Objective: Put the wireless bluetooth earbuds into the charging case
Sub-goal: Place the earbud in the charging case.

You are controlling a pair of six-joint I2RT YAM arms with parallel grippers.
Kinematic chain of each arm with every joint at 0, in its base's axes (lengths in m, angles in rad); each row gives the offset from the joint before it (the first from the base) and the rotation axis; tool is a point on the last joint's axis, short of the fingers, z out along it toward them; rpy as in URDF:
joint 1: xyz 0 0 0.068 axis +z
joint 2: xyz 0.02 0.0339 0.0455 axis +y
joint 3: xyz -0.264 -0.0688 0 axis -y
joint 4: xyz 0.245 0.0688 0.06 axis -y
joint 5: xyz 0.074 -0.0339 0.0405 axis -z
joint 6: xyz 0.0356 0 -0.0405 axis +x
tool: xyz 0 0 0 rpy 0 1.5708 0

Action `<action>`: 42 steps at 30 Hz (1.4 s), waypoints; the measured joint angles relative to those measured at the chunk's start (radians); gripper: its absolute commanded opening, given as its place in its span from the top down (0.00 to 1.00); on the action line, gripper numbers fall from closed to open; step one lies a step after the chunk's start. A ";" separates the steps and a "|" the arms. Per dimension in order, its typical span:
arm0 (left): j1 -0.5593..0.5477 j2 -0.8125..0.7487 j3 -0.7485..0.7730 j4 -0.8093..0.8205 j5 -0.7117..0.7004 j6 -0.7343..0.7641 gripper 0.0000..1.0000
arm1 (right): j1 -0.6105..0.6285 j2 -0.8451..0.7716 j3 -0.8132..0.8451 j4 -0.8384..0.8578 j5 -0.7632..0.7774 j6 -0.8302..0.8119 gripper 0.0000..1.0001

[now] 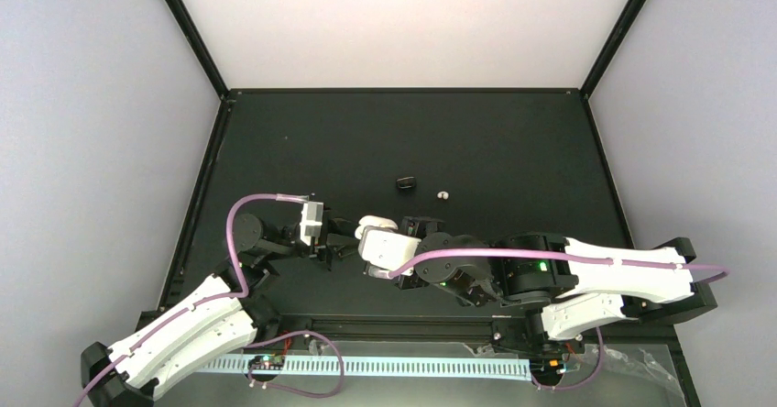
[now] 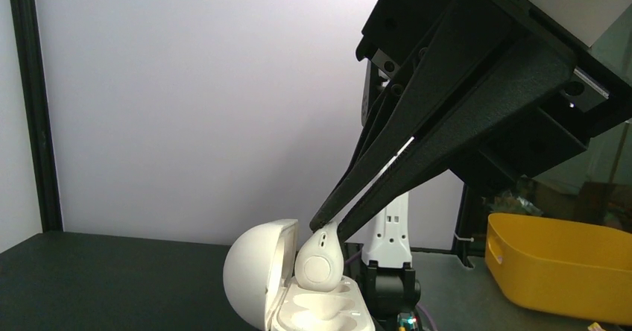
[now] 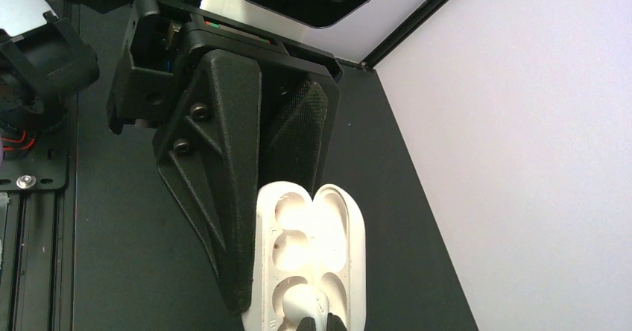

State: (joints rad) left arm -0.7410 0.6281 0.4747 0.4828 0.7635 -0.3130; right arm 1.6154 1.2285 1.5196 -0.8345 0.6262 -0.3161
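Landmark for all places: the open white charging case (image 2: 253, 279), over the near middle of the black bench (image 1: 513, 141)

Left arm (image 1: 188, 329) reaches in from the left of the case; left fingers (image 3: 223, 219) are closed on the case, one broad finger flat along the outer side of its base half, the textured finger showing behind the case's far end

Case, left wrist view: domed lid stands to the left of the base, swung fully open; base shows moulded sockets, one of them bare; right wrist view: the two halves lie side by side like an open book, the base half next to the broad finger and the lid half on the side away from it

White earbud (image 2: 320, 260) stands upright at the case's base, close to the lid, with its rounded body low at a socket mouth and its narrow end up; cannot tell whether it is seated or only touching the socket

Right fingers (image 2: 447, 122) slope down from above and right of the case, tips pressed together on the narrow top end of the earbud

Beyond the case and slightly right, lying on the bench: small black pebble-shaped item (image 1: 406, 183); near it on its right, not touching, a loose white bud (image 1: 443, 193); both well apart from the case

Right arm (image 1: 623, 283) stretches in from the right of the case

Far right of the case, off the bench, left wrist view: yellow tub (image 2: 559, 271)
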 measured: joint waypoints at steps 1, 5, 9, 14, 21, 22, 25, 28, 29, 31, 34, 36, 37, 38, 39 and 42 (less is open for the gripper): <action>0.000 0.000 0.000 0.000 0.000 -0.002 0.98 | 0.000 0.000 0.000 0.000 0.000 0.000 0.99; 0.000 0.000 0.000 0.000 -0.006 -0.009 0.98 | 0.000 0.000 0.000 0.001 0.000 0.001 0.99; 0.000 0.000 0.005 -0.003 -0.012 -0.018 0.99 | 0.000 0.000 -0.003 0.009 0.000 0.003 0.99; 0.000 0.002 0.015 -0.003 -0.016 -0.025 0.98 | 0.000 0.000 -0.008 0.032 0.000 0.008 0.99; -0.001 0.002 0.016 -0.004 -0.019 -0.032 0.98 | 0.000 0.000 -0.024 0.048 0.000 0.008 0.99; -0.001 0.002 0.016 -0.004 -0.019 -0.032 0.99 | 0.000 0.000 -0.025 0.050 0.000 0.009 0.99; -0.001 0.002 0.016 -0.003 -0.019 -0.034 0.98 | 0.000 0.000 -0.025 0.051 0.000 0.013 0.99; -0.001 0.002 0.016 -0.003 -0.019 -0.036 0.98 | 0.000 0.000 -0.025 0.052 0.000 0.022 0.92; -0.001 0.002 0.016 -0.003 -0.019 -0.036 0.99 | 0.000 0.000 -0.025 0.053 0.000 0.026 0.89; -0.001 0.002 0.017 -0.004 -0.019 -0.036 0.98 | 0.000 0.000 -0.025 0.056 0.000 0.033 0.85; -0.001 0.002 0.017 -0.003 -0.024 -0.036 0.98 | 0.000 -0.008 -0.025 0.062 -0.002 0.047 0.80; -0.001 0.002 0.017 -0.002 -0.029 -0.035 0.98 | 0.000 -0.016 -0.025 0.064 -0.006 0.056 0.77; -0.001 0.002 0.017 -0.002 -0.031 -0.035 0.98 | 0.000 -0.021 -0.025 0.064 -0.008 0.062 0.75; -0.001 0.002 0.017 -0.003 -0.033 -0.035 0.98 | 0.000 -0.027 -0.024 0.064 -0.013 0.065 0.71; -0.001 0.002 0.017 -0.003 -0.035 -0.035 0.98 | 0.000 -0.035 -0.022 0.064 -0.019 0.070 0.68; -0.001 0.002 0.017 -0.003 -0.039 -0.035 0.98 | 0.000 -0.063 0.002 0.066 -0.039 0.093 0.59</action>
State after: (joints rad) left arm -0.7418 0.6304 0.4915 0.4793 0.7242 -0.3481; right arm 1.6154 1.1656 1.5211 -0.7685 0.5873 -0.2226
